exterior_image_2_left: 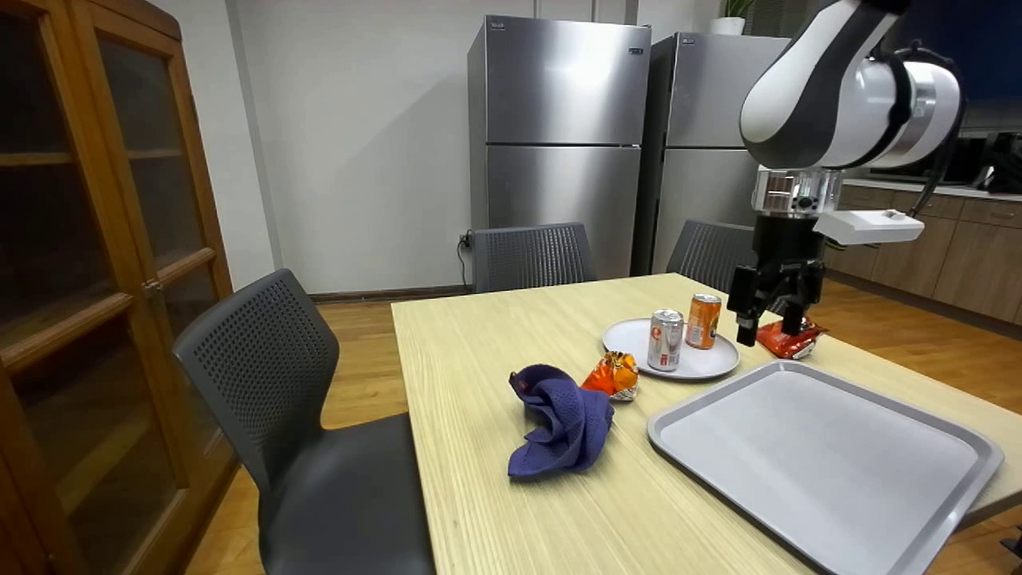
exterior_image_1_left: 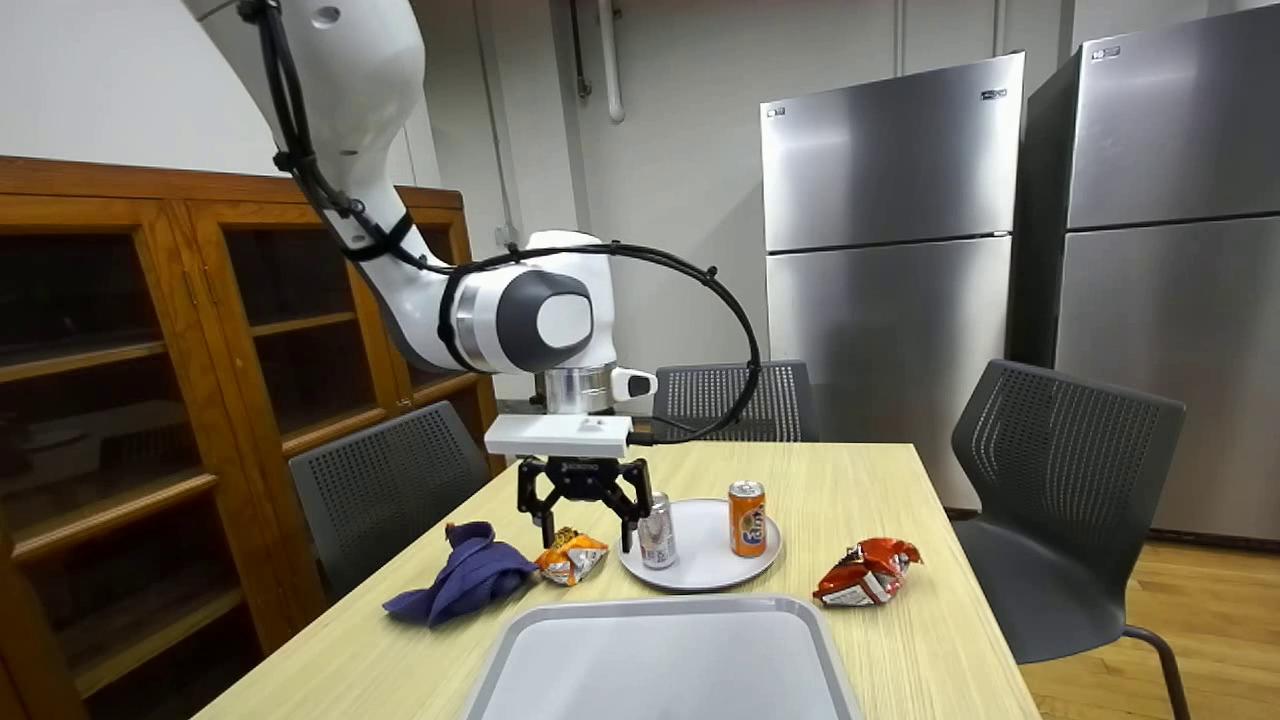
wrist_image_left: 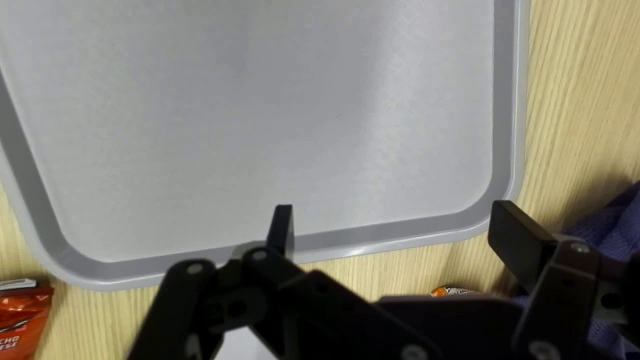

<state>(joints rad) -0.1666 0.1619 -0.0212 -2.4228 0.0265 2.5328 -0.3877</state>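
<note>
My gripper point(exterior_image_1_left: 587, 545) is open and empty, pointing down above the table in both exterior views point(exterior_image_2_left: 769, 334). In the wrist view its fingers point(wrist_image_left: 392, 215) stand wide apart over the near edge of the grey tray point(wrist_image_left: 275, 110). A crumpled orange snack bag point(exterior_image_1_left: 572, 558) lies close to the gripper in an exterior view; only a sliver of it point(wrist_image_left: 450, 291) shows in the wrist view. A silver can point(exterior_image_2_left: 665, 341) and an orange can point(exterior_image_2_left: 703, 321) stand upright on a round plate point(exterior_image_2_left: 715, 361). A purple cloth point(exterior_image_2_left: 563, 419) lies beside the orange bag.
A red snack bag point(exterior_image_1_left: 868, 572) lies on the table point(exterior_image_1_left: 850, 470) right of the plate. Dark chairs point(exterior_image_1_left: 1050, 520) stand around the table. A wooden glass-door cabinet point(exterior_image_1_left: 190, 420) and steel refrigerators point(exterior_image_1_left: 890, 250) stand beyond.
</note>
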